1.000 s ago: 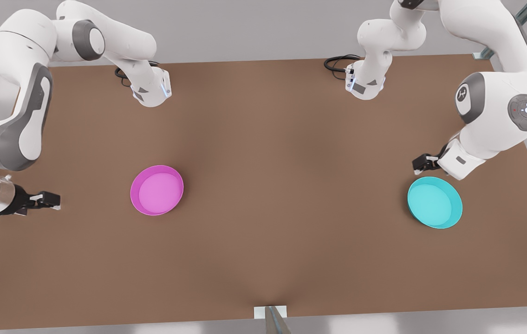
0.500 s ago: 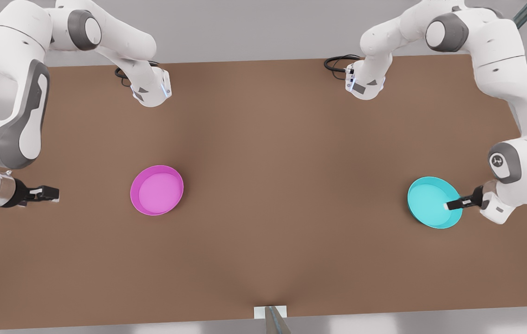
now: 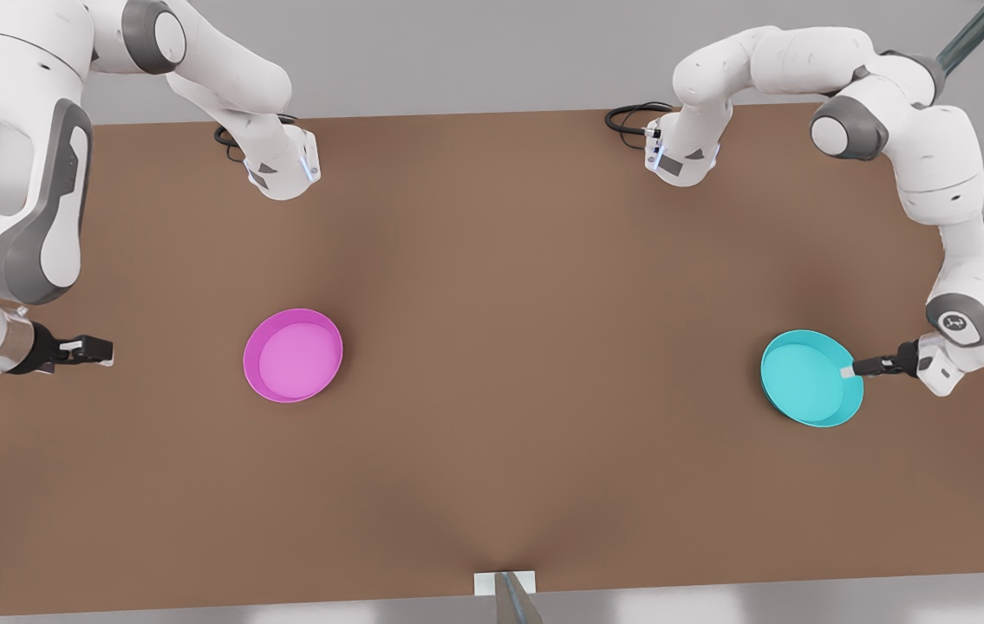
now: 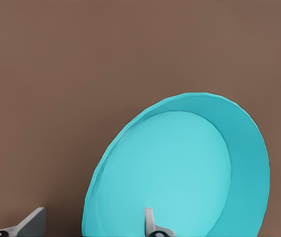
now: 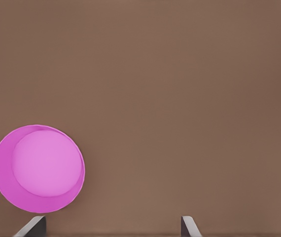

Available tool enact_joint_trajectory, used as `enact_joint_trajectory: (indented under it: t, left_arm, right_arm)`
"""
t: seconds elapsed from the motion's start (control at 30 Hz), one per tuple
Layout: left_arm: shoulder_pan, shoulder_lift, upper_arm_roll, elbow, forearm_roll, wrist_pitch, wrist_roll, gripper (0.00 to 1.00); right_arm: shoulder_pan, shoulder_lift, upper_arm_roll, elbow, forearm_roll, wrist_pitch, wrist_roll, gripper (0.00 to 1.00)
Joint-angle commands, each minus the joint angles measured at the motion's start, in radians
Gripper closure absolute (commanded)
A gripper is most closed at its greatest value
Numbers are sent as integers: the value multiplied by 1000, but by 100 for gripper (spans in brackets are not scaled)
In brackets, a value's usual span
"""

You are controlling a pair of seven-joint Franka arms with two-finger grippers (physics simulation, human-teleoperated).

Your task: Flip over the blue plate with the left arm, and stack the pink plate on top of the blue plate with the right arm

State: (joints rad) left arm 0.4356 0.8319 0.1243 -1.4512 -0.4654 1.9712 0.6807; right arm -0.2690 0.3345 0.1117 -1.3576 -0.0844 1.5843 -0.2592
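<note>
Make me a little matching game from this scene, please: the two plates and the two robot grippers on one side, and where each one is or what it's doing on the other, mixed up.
Things:
1. blue plate
2. pink plate
3. left gripper
4. right gripper

Places or states:
A. open, at the table's edge on the front view's left, apart from both plates
B. open side up, alone on the table, left of centre in the front view
C. open, one finger over the rim of a plate
D. open side up on the front view's right, a gripper at its rim

Pairs: 1-D, 2-B, 3-C, 4-A
</note>
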Motion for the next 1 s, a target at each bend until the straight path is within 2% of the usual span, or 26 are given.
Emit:
enact_joint_trajectory:
  t: [0.0,0.17,0.23,0.27,0.47,0.53,0.57,0.97]
  left_arm:
    - [0,3,0,0,-58,0,0,24]
    - [0,12,0,3,-53,-2,-1,54]
    - [0,24,0,12,-52,-2,5,54]
    - [0,29,1,21,-52,0,5,62]
    - [0,42,0,25,-58,51,5,63]
    - [0,41,0,25,-59,49,5,70]
    - [0,39,-2,25,-62,48,3,78]
    - [0,19,-2,25,-125,38,-1,79]
  right_arm:
    - [1,0,0,0,0,0,0,0]
    - [1,3,0,-3,-3,8,-2,0]
    - [1,1,0,-3,-2,6,-2,0]
    - [1,0,-1,-3,-2,5,-2,0]
    - [1,1,0,-3,-2,5,-2,0]
    - [1,1,-1,-3,-3,5,-2,0]
    - [1,3,-1,-3,-3,6,-2,0]
    - [1,6,-1,-3,-5,10,-2,0]
